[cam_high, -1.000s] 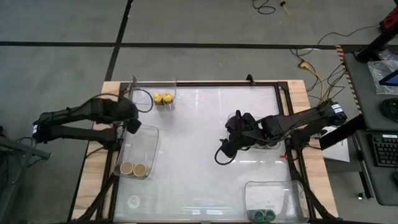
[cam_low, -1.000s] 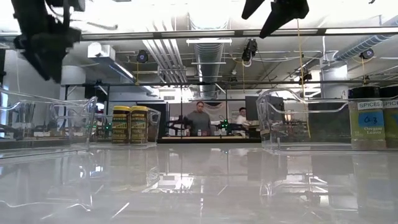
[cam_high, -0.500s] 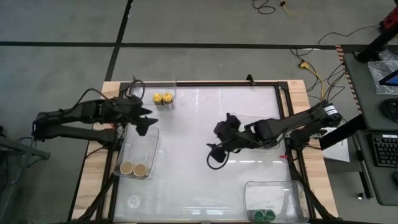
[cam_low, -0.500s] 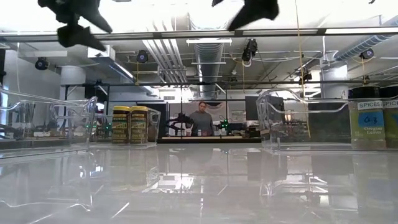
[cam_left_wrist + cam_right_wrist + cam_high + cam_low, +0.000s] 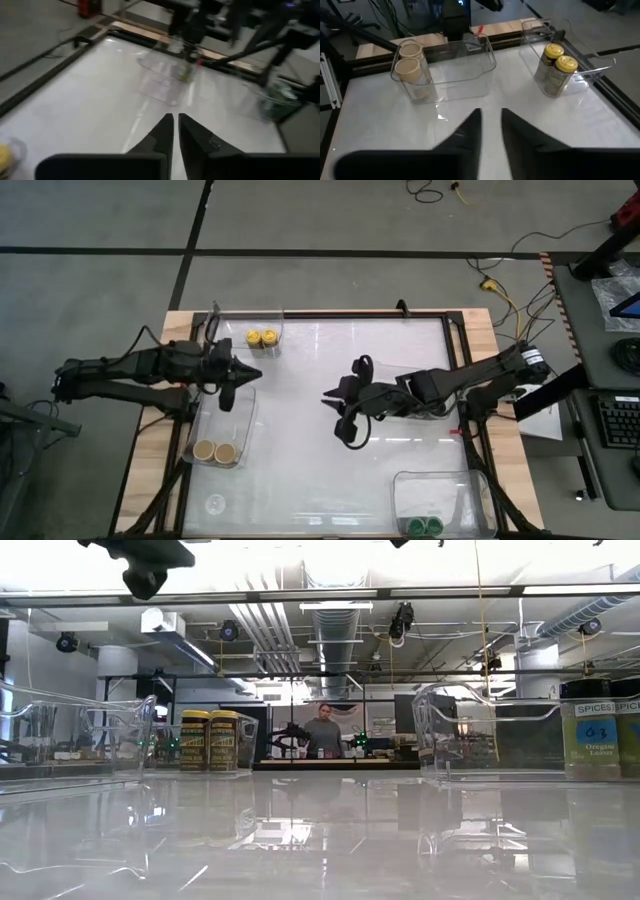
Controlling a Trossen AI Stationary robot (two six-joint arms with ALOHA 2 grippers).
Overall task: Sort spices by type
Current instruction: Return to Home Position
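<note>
Two yellow-lidded spice jars (image 5: 262, 338) (image 5: 555, 67) stand in a clear tray at the far left. Two tan-lidded jars (image 5: 215, 451) (image 5: 411, 62) stand in the near end of the left tray (image 5: 243, 408). Two green-lidded jars (image 5: 425, 526) stand in the near right tray. My left gripper (image 5: 255, 375) (image 5: 175, 122) hangs shut and empty over the left tray's far end, pointing toward the table's right. My right gripper (image 5: 328, 397) (image 5: 491, 120) hovers over the table's middle, pointing left. Its fingers stand a narrow gap apart with nothing between them.
A fourth clear tray (image 5: 165, 85) sits under my right arm at the table's right. Labelled jars (image 5: 590, 735) show at the right of the low view. A person stands in the room behind the table. The glossy top between the trays is bare.
My left gripper has tipped up from pointing down to nearly level, swung toward the table's right and shut. My right gripper has also tipped up and gone toward the table's left. In the low view both have risen toward the picture's top. No jar has moved.
</note>
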